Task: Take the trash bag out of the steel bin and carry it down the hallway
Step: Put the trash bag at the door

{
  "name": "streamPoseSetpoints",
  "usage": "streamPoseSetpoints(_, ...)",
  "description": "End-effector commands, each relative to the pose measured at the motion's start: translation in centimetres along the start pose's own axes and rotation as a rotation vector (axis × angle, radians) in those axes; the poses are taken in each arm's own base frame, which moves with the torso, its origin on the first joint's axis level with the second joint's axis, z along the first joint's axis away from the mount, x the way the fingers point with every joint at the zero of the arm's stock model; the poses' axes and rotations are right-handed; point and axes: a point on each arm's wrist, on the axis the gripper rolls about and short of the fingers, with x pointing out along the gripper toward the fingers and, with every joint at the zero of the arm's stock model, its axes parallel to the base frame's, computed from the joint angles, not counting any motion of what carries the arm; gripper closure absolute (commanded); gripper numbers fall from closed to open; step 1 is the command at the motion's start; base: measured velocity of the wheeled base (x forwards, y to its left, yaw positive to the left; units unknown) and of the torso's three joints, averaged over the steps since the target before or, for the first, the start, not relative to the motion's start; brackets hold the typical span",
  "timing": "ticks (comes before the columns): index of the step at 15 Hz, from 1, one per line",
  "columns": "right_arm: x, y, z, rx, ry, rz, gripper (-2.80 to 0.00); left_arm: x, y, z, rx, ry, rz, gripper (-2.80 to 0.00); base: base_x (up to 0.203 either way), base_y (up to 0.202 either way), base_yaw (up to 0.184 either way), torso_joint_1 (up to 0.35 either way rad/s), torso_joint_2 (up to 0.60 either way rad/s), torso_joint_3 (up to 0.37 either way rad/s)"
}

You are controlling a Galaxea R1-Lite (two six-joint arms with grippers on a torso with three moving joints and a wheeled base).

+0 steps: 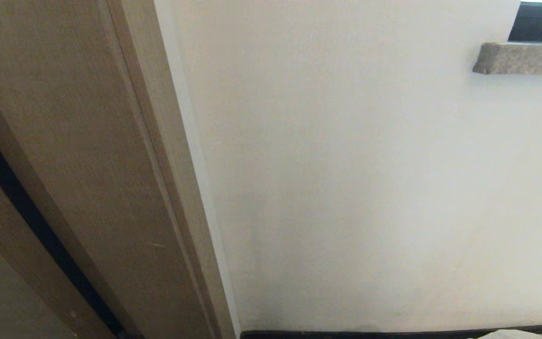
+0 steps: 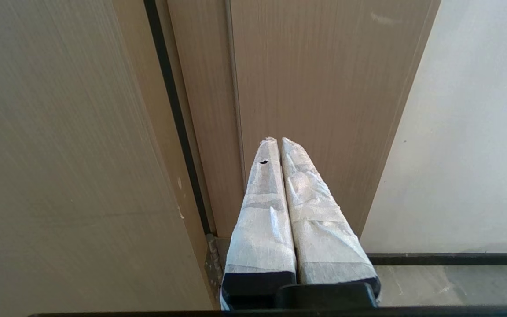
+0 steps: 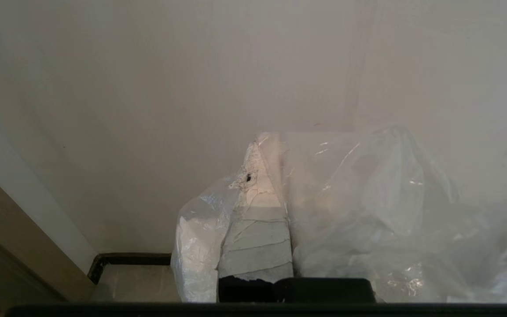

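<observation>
a: trash bag (image 3: 359, 207) — where was it?

b: start bigger. a white wall (image 1: 370, 179) filled most of the head view, with a tan wooden door frame (image 1: 97, 155) to the left, a black baseboard (image 1: 393, 334) along the bottom and a stone sill (image 1: 525, 59) high on the right. that looked like the hallway. the bag itself was in the right tool (image 3: 271, 145), whose taped fingers were clamped together on the clear film, so the rest draped loosely over and beside them. my guess is the pinch on a bunch of film was meant to keep the bag from slipping while carried.

a: and the left tool (image 2: 278, 141)?

b: its wrapped fingers were pressed together on nothing, pointing at the door frame. it seemed parked.

a: what couldn't you make out?

b: the steel bin appeared in no view. the bag's lower part ran out of the right wrist view, so its contents were unclear. neither arm showed in the head view, and only a sliver of floor did.
</observation>
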Motion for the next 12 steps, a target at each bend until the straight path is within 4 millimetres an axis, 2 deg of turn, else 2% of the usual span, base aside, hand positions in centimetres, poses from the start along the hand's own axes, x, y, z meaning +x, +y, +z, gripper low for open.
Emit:
streamPoseSetpoints(1,0.01,0.0,-0.04,0.002,0.001,0.0,0.0,0.03,0.0,-0.08,0.0,0.003,0.001,0.0,0.0,0.0,0.0,0.0,0.0,0.0)
streamPoseSetpoints(12,0.01,0.0,-0.05,0.005,0.002,0.0,0.0,0.01,0.0,-0.06,0.005,0.004,-0.001,0.0,0.0,0.0,0.0,0.0,0.0,0.0)
